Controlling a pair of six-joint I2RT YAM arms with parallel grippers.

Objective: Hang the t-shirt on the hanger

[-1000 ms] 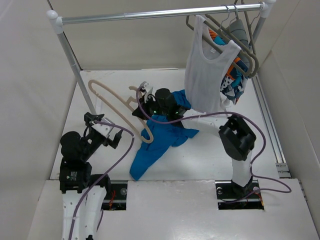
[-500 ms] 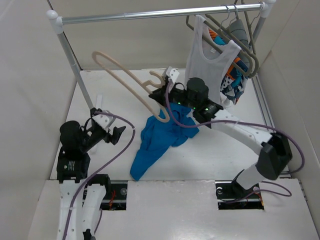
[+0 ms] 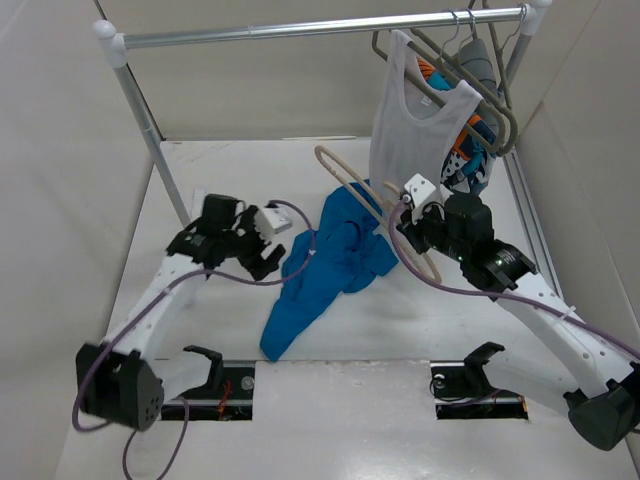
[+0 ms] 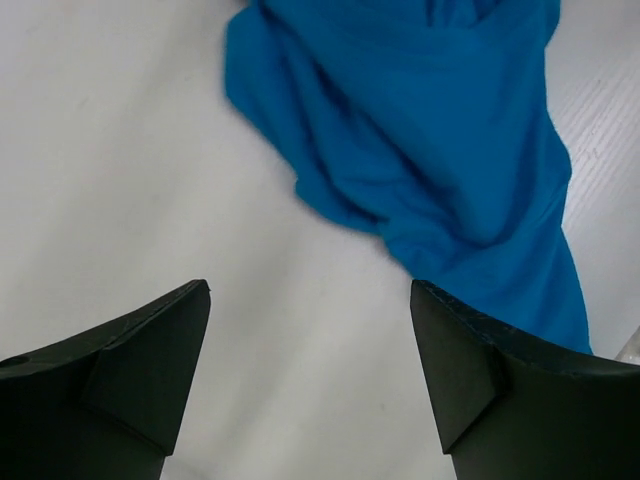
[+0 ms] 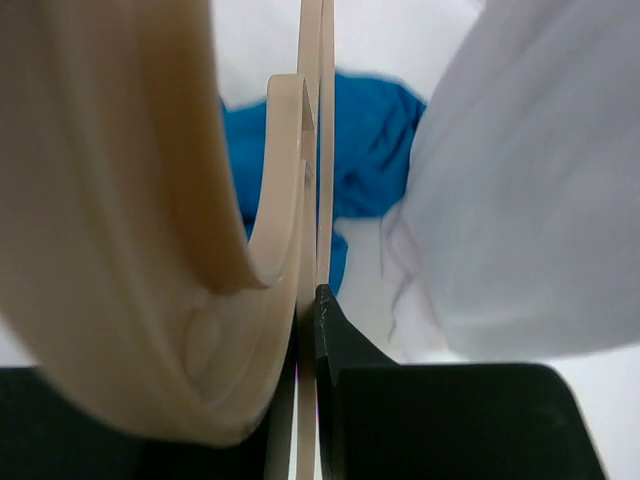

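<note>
The blue t-shirt [image 3: 330,262] lies crumpled in the middle of the table; it also shows in the left wrist view [image 4: 440,130] and behind the hanger in the right wrist view [image 5: 370,150]. My right gripper [image 3: 412,215] is shut on the pale beige hanger [image 3: 350,178], holding it tilted above the shirt's right side; the hanger fills the right wrist view [image 5: 150,230]. My left gripper [image 3: 262,262] is open and empty, just left of the shirt, with the table between its fingers [image 4: 130,380].
A metal rail [image 3: 320,28] spans the back on a slanted pole [image 3: 150,130]. A white tank top [image 3: 410,140] and patterned clothes [image 3: 470,160] hang on grey hangers [image 3: 470,70] at the right end, close behind my right gripper.
My right arm has swung the hanger from the back left to the right, over the shirt. My left arm has moved down and right, to the shirt's left edge.
</note>
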